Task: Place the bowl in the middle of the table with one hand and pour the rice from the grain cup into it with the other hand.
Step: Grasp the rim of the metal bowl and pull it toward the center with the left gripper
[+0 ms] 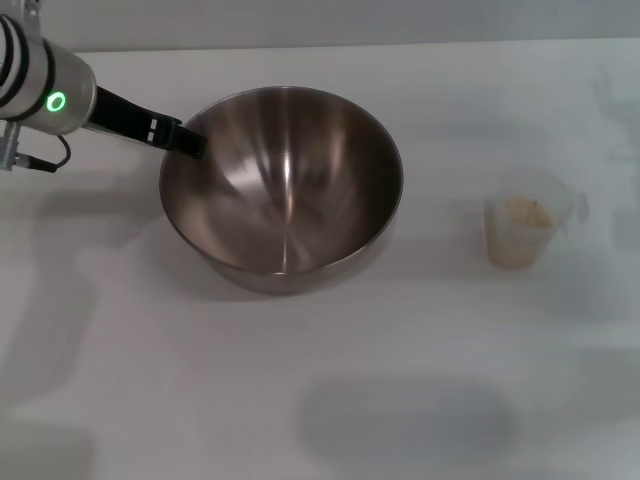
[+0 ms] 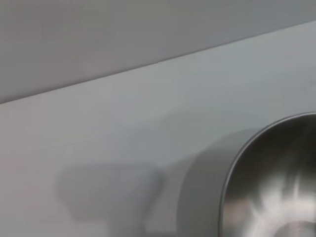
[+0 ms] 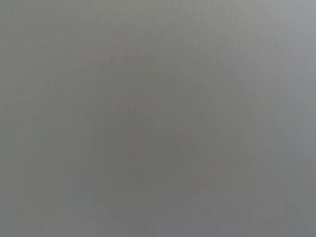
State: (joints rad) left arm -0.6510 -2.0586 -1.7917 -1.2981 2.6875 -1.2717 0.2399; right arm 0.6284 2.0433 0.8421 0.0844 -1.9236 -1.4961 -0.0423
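Observation:
The steel bowl [image 1: 285, 190] stands on the white table [image 1: 300, 400], slightly left of centre and empty inside. My left gripper [image 1: 188, 142] reaches in from the far left and its black fingers sit on the bowl's left rim, closed on it. The left wrist view shows part of the bowl's rim and inside. The clear grain cup [image 1: 522, 232] stands upright to the right of the bowl, well apart from it, with pale rice [image 1: 526, 214] inside. My right gripper is out of view; its wrist view shows only a plain grey surface.
The table's far edge [image 1: 400, 42] runs along the top of the head view, against a grey wall. Bare white tabletop [image 2: 123, 123] lies around the bowl and between the bowl and the cup.

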